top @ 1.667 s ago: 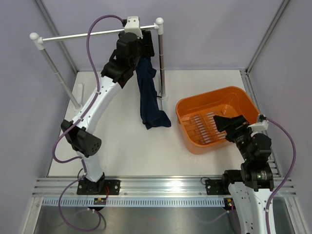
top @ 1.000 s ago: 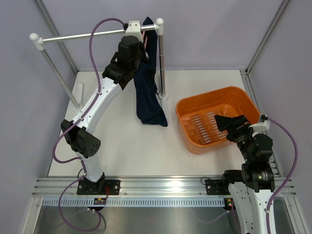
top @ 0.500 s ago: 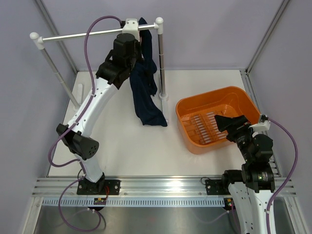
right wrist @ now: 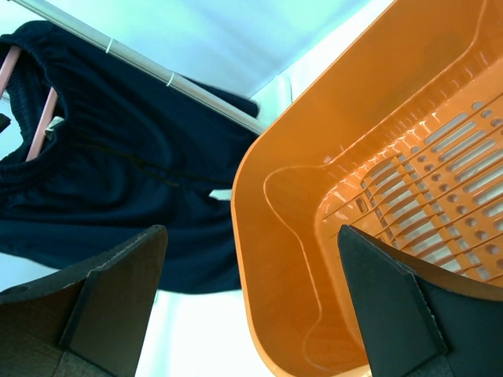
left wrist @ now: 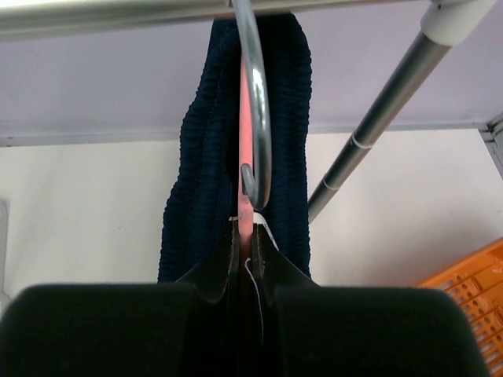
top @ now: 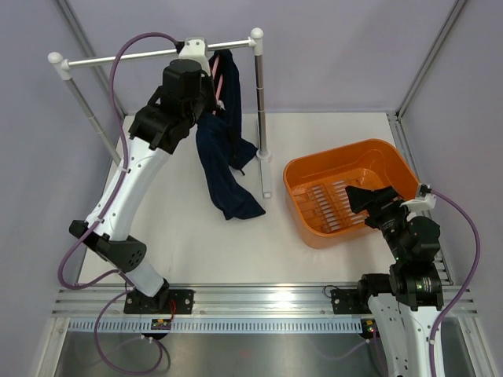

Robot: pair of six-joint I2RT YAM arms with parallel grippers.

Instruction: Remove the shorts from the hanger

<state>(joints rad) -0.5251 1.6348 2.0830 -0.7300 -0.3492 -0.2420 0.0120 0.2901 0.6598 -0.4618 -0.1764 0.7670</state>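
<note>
The dark navy shorts (top: 222, 161) hang limp from the pink hanger (top: 219, 81), and their lower end hangs smooth over the white table. The hanger's silver hook (left wrist: 256, 102) is over the rail (top: 134, 55). My left gripper (top: 202, 88) is up at the rail, beside the shorts. In the left wrist view the left gripper (left wrist: 247, 247) is shut on the hanger (left wrist: 246, 161), with the ribbed waistband of the shorts (left wrist: 196, 196) on both sides. My right gripper (top: 365, 196) hovers open over the orange tub (top: 389, 157); nothing lies between its fingers (right wrist: 102, 306).
The rail's right post (top: 260, 102) stands just right of the shorts, and its left post (top: 86, 110) slants at the far left. In the right wrist view the orange tub (right wrist: 291, 259) is close below, with the shorts (right wrist: 118, 181) beyond it.
My left arm has slid left along the rail, carrying the hanger and shorts with it. The shorts' lower end has moved left and nearer. The right arm has not moved.
</note>
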